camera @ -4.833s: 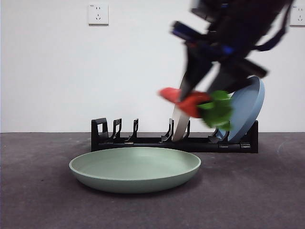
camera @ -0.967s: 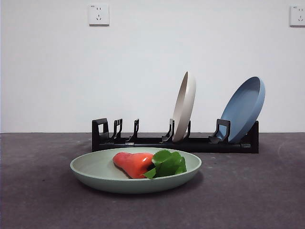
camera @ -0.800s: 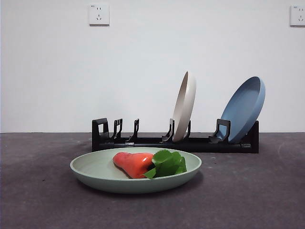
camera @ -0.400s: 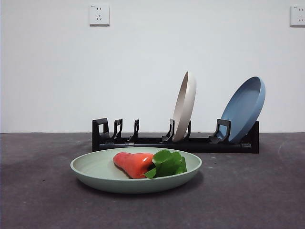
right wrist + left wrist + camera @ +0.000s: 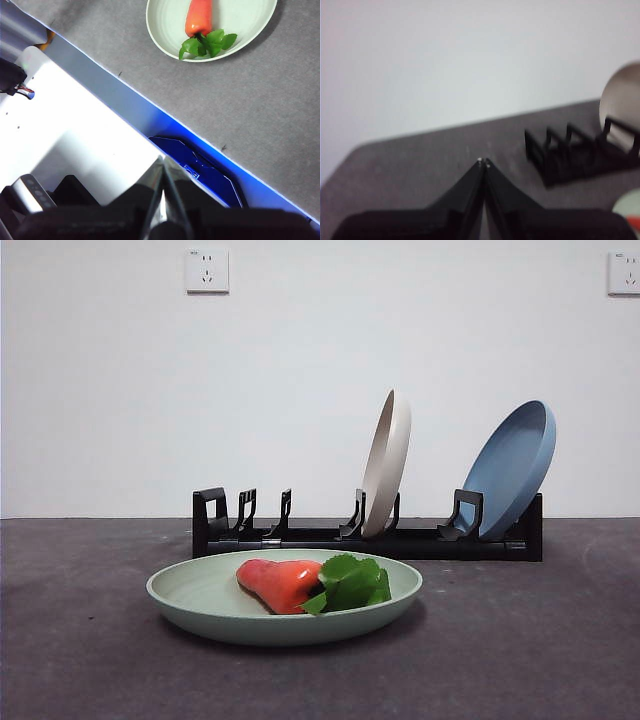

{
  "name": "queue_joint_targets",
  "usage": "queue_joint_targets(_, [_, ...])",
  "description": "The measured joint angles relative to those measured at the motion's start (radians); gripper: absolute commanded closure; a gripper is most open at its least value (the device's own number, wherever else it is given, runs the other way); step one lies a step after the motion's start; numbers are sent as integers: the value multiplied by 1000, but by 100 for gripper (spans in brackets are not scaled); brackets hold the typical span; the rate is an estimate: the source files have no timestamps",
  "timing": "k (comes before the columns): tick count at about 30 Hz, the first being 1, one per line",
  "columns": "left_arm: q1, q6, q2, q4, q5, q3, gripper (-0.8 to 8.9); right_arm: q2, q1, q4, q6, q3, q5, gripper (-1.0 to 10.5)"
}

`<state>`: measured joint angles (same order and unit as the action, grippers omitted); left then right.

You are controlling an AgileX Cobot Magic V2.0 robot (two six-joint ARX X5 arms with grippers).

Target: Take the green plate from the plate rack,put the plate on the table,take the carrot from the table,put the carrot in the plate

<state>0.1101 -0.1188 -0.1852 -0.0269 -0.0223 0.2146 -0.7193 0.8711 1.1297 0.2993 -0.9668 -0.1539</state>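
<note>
Looking across the table [image 5: 90, 660], we've got the green plate [image 5: 200, 602] lying flat on the near side, a bit left of centre, with the carrot [image 5: 278, 583] resting inside it. Its orange body points left and the green leaves [image 5: 352, 583] fan out to the right, still within the rim. Behind the plate, farther back, sits the plate rack [image 5: 330, 536], running from about the middle-left over to the right. Its left slots hold nothing, then the cream plate [image 5: 388, 460] stands nearly upright on edge, and at the right end the blue plate [image 5: 515, 468] leans back. Up on the wall we can see one socket [image 5: 206, 270] at far left and another [image 5: 623, 272] at far right.

Neither arm shows in the front view. The left gripper [image 5: 483, 161] is up off the table well short of the rack, jaws pressed together with nothing between them. The right gripper [image 5: 162, 165] is pulled back over the table's near edge, well apart from the plate, jaws closed too and holding nothing.
</note>
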Motion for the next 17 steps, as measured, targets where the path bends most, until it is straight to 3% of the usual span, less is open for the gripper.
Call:
queue_joint_targets(8, [-10, 34, 98, -2, 0, -161, 816, 0, 0, 0, 0, 0, 0, 945])
queue_joint_targets(17, [-10, 56, 156, -89, 0, -197, 815, 0, 0, 0, 0, 0, 0, 945])
